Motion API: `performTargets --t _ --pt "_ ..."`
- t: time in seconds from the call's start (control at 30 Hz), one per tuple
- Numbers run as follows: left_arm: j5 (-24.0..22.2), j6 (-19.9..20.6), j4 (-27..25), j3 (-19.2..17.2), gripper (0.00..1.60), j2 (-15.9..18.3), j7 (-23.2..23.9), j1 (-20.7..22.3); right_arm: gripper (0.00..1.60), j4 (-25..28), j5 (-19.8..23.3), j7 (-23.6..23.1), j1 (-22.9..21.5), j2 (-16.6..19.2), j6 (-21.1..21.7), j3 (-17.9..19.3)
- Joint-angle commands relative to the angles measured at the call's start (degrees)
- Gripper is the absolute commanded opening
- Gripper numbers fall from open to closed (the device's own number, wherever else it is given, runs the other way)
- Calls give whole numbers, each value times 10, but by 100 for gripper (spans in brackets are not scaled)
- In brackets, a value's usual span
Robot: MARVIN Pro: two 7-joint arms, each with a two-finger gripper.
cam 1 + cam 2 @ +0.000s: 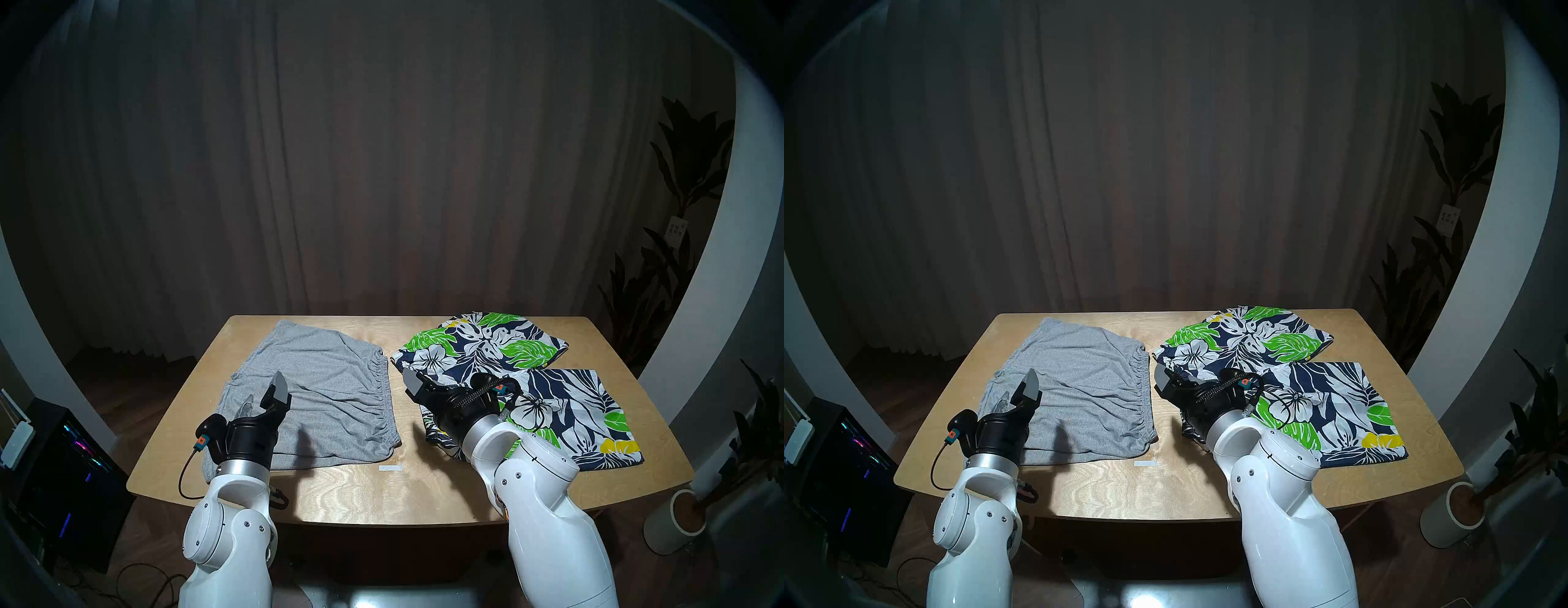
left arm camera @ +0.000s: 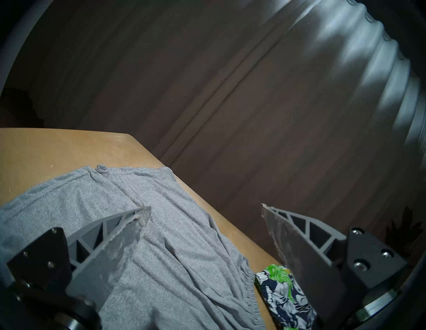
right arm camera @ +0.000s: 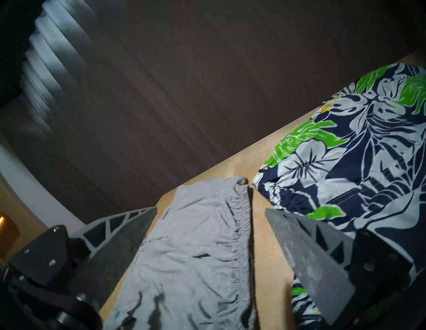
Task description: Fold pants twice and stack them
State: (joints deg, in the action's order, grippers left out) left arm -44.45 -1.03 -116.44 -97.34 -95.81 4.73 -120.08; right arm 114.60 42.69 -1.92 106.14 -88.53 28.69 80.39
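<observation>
Lying unfolded on table (image 1: 424,488): grey shorts (image 1: 322,395) & floral shorts (image 1: 564,407), no legible labels.

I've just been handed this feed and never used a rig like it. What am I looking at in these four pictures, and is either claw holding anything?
Two views look down from the robot's head; the other two sit on its wrists, between the fingers. On the wooden table lie grey shorts and floral shorts, side by side, both spread out, not stacked. The left gripper hangs above the grey pair, the right gripper near the floral pair's waistband. Both are open and hold nothing.
</observation>
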Motion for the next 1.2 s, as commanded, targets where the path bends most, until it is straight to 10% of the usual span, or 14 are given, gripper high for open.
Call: performTargets --t 0.0,1.17 --pt "-78 13 -40 0 160 -8 25 -29 160 42 64 13 6 -6 53 9" --pt "-221 117 -43 -17 160 -8 46 -65 160 82 524 216 84 -44 99 117"
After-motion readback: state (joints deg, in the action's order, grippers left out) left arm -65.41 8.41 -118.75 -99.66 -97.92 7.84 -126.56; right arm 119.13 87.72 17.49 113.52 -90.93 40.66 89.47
